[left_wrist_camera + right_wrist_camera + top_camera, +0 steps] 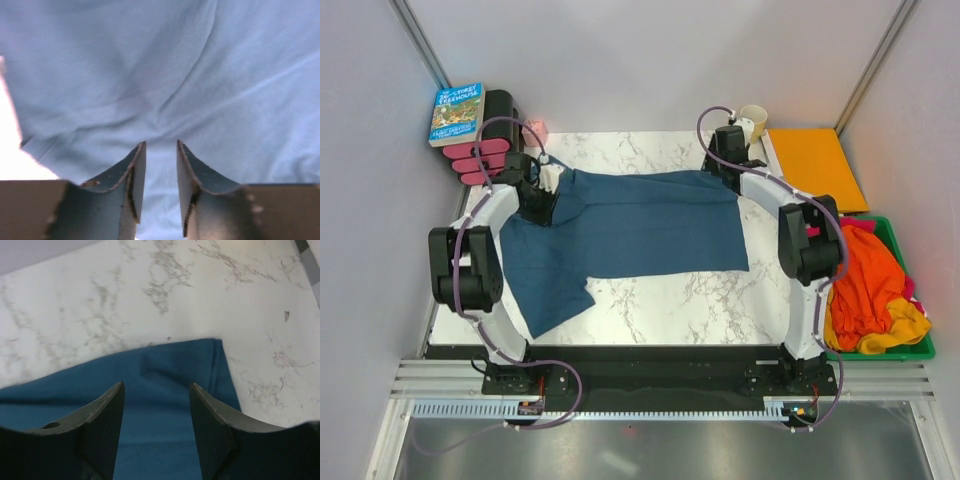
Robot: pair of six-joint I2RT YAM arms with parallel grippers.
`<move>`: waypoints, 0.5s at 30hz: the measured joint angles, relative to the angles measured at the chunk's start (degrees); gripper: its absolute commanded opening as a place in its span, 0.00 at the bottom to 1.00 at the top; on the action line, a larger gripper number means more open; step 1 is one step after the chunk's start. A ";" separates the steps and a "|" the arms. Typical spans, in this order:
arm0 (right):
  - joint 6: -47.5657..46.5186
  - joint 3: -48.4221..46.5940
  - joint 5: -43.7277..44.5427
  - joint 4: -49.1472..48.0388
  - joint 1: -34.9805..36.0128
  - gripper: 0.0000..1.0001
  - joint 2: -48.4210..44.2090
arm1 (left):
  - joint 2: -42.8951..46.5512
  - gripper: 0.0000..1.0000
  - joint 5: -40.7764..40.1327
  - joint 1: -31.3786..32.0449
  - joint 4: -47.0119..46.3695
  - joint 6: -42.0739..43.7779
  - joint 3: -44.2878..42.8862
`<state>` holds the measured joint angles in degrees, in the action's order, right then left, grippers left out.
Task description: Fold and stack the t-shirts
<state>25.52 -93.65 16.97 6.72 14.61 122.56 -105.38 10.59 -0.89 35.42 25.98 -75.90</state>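
Observation:
A dusty teal-blue t-shirt [640, 225] lies spread on the marble table [670, 300], one sleeve hanging toward the near left. My left gripper [548, 195] hovers over its far left part; in the left wrist view the jaws [161, 144] stand a little apart over the cloth [150, 75], pinching nothing. My right gripper [725, 160] is at the shirt's far right corner, open [156, 385] just above the folded edge [170, 360]. Orange [865, 275], yellow [900, 325] and magenta [855, 222] t-shirts are heaped in a green bin [880, 353] at the right.
A flat orange folder [815, 168] and a mug sit at the far right. A book [457, 113] and pink rolls [480, 160] stand at the far left corner. Grey walls close in the table.

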 measured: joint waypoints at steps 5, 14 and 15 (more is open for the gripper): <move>-0.98 13.22 1.01 -5.77 8.20 0.62 -16.98 | 13.99 0.45 0.90 -1.22 -3.67 -2.01 6.27; -0.68 31.17 1.53 -8.70 20.09 0.61 -22.21 | 26.71 0.45 5.60 -5.01 2.71 -0.72 14.03; -0.66 32.57 1.81 -8.39 20.85 0.61 -22.18 | 27.39 0.45 6.10 -4.98 3.98 -0.55 14.14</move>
<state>24.86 -61.08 18.79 -1.67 35.46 100.38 -78.00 16.69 -5.87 39.40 25.43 -61.76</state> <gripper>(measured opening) 0.611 0.447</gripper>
